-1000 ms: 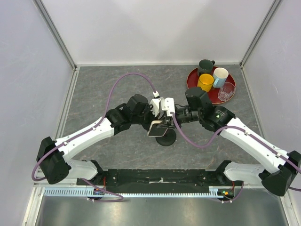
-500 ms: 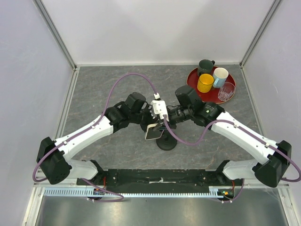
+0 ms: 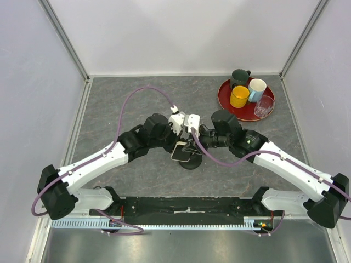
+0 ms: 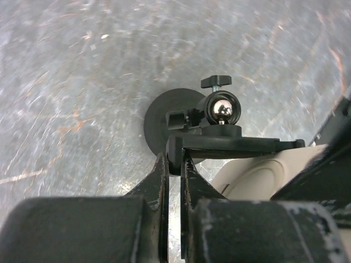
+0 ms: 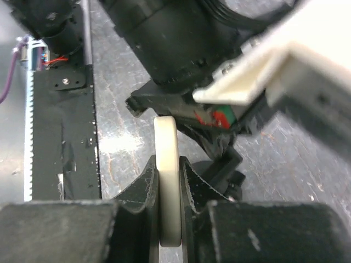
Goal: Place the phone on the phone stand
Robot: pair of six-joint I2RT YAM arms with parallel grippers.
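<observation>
Phone: the phone (image 5: pixel 166 143) is off the table at mid-table, right over the stand. It is pinched edge-on, so the right wrist view shows only the cream case rim. From above, its dark screen faces up at a tilt.
Right gripper: the right gripper (image 5: pixel 168 167) is clenched on the phone, one finger on each flat face. It reaches in from 3 o'clock.
Left gripper: the left gripper (image 4: pixel 174 164) is closed, fingers nearly together, nipping the end of the stand's black cradle plate. It comes in from 9 o'clock.
Phone stand: the phone stand (image 4: pixel 164 118) has its round disc base up off the table. A shiny ball joint (image 4: pixel 221 108) and a small clamp knob (image 4: pixel 215 82) sit above the base.
Phone to cradle: in the left wrist view the cream back lies close along the plate, at about 5 o'clock from the ball. I cannot tell whether it is seated.
Table: the grey marbled table (image 3: pixel 120 104) carries the tray and its cups.
Tray: a red round tray (image 3: pixel 226 103) lies near the far right corner, at about 1 o'clock from the stand and well apart from it.
On the tray: a dark green mug (image 3: pixel 239 77) stands farthest back. The yellow mug (image 3: pixel 239 96), pale blue cup (image 3: pixel 256 90) and clear glass (image 3: pixel 264 106) stand in front of it.
</observation>
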